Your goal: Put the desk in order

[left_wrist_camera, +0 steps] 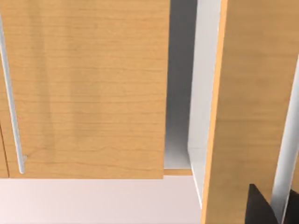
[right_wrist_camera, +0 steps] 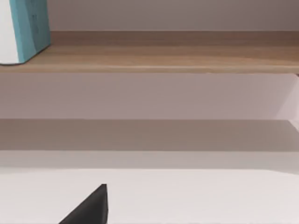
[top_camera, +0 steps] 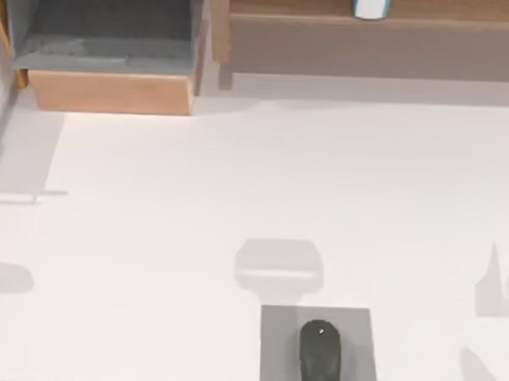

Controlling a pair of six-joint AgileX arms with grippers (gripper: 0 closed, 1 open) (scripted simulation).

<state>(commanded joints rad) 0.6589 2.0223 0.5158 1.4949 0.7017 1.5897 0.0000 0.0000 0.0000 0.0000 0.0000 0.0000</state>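
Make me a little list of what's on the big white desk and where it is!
desk: white desk, mostly bare
mouse: dark mouse on the grey mouse pad, near front edge
drawer: open drawer, back left
shelf: wooden shelf, back right
on shelf: white and teal container
arms: shadows only on desk

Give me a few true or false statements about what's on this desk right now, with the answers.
1. The mouse lies on the grey mouse pad. True.
2. The mouse pad sits at the far edge of the desk, against the shelves. False: it is at the near edge.
3. The drawer at the top view's left is pulled open. True.
4. A red box stands on the wooden shelf. False: a white and teal container stands there.
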